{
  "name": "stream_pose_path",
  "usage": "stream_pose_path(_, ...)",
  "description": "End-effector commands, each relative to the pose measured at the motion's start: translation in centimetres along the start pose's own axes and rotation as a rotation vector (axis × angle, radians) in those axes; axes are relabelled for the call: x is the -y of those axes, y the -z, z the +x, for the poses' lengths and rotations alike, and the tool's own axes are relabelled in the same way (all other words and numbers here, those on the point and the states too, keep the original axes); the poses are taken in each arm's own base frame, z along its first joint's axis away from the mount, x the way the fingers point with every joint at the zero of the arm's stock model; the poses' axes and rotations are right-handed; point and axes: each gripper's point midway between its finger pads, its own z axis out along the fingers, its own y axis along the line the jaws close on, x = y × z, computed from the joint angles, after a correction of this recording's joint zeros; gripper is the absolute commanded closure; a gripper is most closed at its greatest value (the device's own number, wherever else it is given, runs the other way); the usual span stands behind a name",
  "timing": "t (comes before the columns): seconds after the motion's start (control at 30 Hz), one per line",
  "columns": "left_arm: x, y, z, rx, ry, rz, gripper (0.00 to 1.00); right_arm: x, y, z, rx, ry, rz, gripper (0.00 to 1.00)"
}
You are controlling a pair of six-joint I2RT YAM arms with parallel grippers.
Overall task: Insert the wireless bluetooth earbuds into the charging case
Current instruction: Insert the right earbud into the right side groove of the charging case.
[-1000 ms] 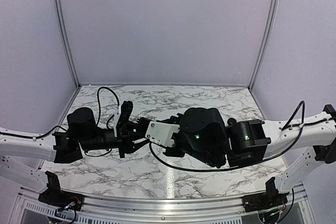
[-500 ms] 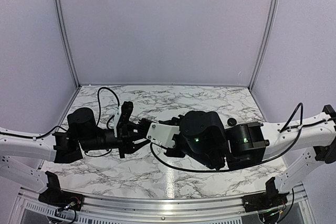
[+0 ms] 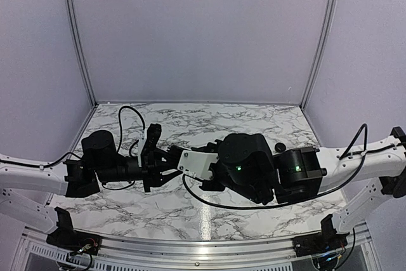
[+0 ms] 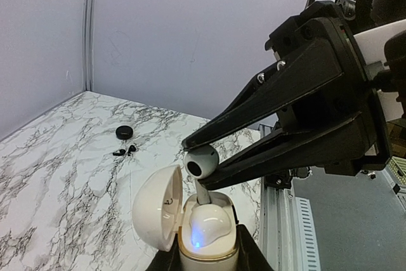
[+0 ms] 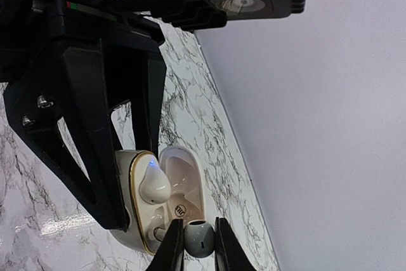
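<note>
Change: little over the last second; right wrist housing rolls a touch, both grippers stay met tip to tip over mid-table.
Left side: left gripper narrow, clamped on the charging case from below; holds it upright, lid swung open to one side.
Right side: right gripper narrow, pinches the held earbud by its bulb.
Already home: seated earbud in its socket, blue light glowing on it.
Key relation: bulb sits straight above the empty socket; stem points down, tip at or just inside the socket mouth, depth hidden.
Long axis: stem near upright with a slight lean; likely needs to match the socket's slant.
Nearer arm: right carries the piece, left only steadies.
Edges: open lid just beside the bulb on one flank, seated earbud just beside on the other, right fingertips close over the case rim.
Room: open above and toward the back wall; black puck and small dark bits well apart on the marble table.
Next, as a judgement: short push along the stem, then release.
Risk: stem catching the socket lip, or fingers nudging the lid.
</note>
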Motion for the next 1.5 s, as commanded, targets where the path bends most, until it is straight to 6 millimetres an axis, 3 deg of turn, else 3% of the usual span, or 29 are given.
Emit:
stream_pose_path(0.0, 0.2, 0.1, -3.0, 0.083, -0.039, 0.001, 1.0, -2.0, 0.2, -0.6, 0.036, 0.035, -0.098, 0.92)
stream_pose_path(0.8, -0.8, 0.4, -4.1, 0.118, -0.039, -0.065, 1.0, -0.6, -0.5, -0.8, -0.01, 0.108, 0.024, 0.91)
stream_pose_path(1.47, 0.5, 0.2, -5.3, 0.15, -0.09, 0.008, 1.0, -1.6, 0.1, -3.0, 0.109, 0.117, -0.1, 0.91)
